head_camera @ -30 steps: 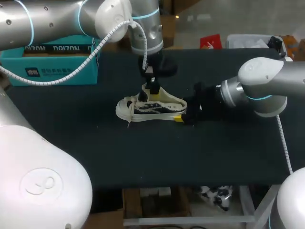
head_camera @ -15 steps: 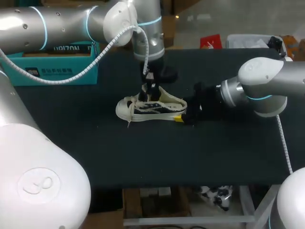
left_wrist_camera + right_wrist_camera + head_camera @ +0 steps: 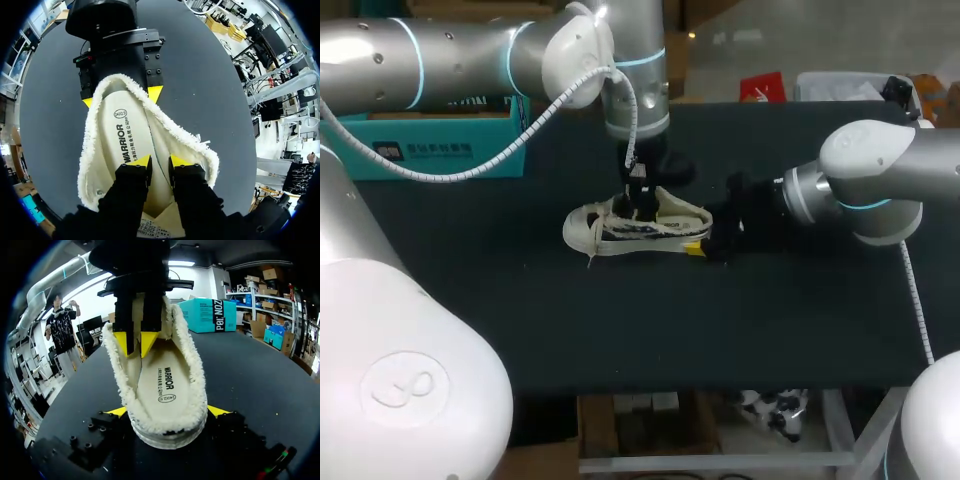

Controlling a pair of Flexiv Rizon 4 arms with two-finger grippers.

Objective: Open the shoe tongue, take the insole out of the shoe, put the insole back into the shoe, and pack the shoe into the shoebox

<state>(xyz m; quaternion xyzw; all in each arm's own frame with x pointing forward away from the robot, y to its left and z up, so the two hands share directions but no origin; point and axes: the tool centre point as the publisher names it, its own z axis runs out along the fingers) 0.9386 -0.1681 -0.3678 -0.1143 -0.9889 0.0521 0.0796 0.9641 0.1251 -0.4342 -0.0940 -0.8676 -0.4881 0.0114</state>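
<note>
**Operator:** Where's the sneaker?

**Me:** The sneaker (image 3: 620, 232) stands on its sole near the middle of the counter (image 3: 620, 340), toe toward my left and heel toward my right. Its mouth is spread open, and the wrist views show its fleecy lining. The insole (image 3: 120, 132) lies flat inside, printed side up.

**Operator:** What has hold of it?

**Me:** My right end effector (image 3: 167, 412) does. It is spread wide around the heel, with one yellow tip pressed to each side, so the sneaker is clamped between them low at the back.

**Operator:** And the other one?

**Me:** My left end effector (image 3: 156, 162) is down inside the mouth of the sneaker, on the insole in the front part of the shoe. It doesn't have hold of anything.

**Operator:** How are your arms set?

**Me:** My left arm (image 3: 470, 55) comes in from the far left and passes above the shoebox. Its wrist turns straight down over the sneaker. My right arm (image 3: 865, 185) comes in from the right, with the forearm low and close to level over the counter, pointing at the heel.

**Operator:** And the shoebox?

**Me:** The teal shoebox (image 3: 420, 150) sits at the far left of the counter, well apart from the sneaker and partly hidden under my left arm.
</note>
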